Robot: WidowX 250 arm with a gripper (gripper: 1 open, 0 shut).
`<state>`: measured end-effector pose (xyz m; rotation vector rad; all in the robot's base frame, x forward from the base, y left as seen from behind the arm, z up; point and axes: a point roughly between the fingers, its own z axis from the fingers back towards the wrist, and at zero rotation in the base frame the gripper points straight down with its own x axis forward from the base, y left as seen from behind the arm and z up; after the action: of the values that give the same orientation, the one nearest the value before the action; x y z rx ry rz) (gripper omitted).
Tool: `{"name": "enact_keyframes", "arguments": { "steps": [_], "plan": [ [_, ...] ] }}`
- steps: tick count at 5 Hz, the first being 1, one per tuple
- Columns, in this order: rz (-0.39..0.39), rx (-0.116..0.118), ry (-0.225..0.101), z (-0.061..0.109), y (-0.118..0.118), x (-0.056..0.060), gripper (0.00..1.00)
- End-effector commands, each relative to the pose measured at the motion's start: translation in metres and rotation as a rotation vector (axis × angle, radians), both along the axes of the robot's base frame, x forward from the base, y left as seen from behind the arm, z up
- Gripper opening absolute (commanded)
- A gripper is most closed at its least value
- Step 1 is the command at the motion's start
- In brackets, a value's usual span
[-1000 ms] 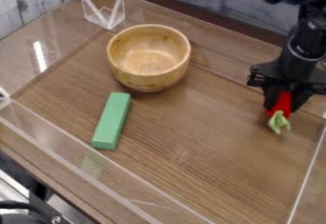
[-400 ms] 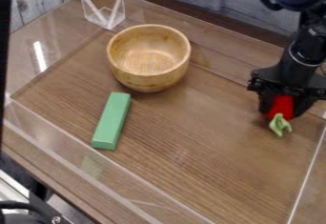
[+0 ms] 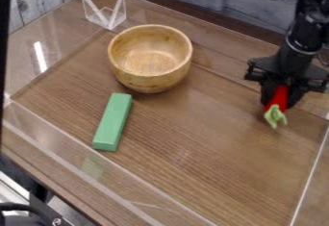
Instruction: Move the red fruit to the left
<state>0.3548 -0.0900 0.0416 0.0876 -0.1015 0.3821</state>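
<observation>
The red fruit (image 3: 272, 100) is a small red strawberry at the right side of the wooden table, with its light-green stem (image 3: 274, 117) hanging down toward the table. My gripper (image 3: 276, 96) points straight down over it. Its black fingers are shut on the red body from both sides, and the stem pokes out below them. Whether the fruit still rests on the table I cannot tell.
A wooden bowl (image 3: 118, 45) stands left of the gripper at the back middle. A green rectangular block (image 3: 113, 121) lies in front of the bowl. Clear plastic walls (image 3: 309, 187) ring the table, and a clear folded stand (image 3: 106, 11) sits at the back left.
The jaws were closed on the fruit and have stayed shut on it. The fruit now sits slightly further left and higher in the picture.
</observation>
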Motion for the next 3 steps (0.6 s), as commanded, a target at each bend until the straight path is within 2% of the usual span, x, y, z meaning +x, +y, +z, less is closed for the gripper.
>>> {"name": "enact_keyframes", "arguments": {
  "steps": [1, 2, 3],
  "plan": [
    [-0.008, -0.027, -0.077, 0.028, -0.007, 0.01, 1.0],
    [-0.037, -0.052, -0.098, 0.047, 0.005, 0.017, 0.0],
    [-0.009, -0.08, -0.14, 0.071, 0.024, 0.019, 0.0]
  ]
}}
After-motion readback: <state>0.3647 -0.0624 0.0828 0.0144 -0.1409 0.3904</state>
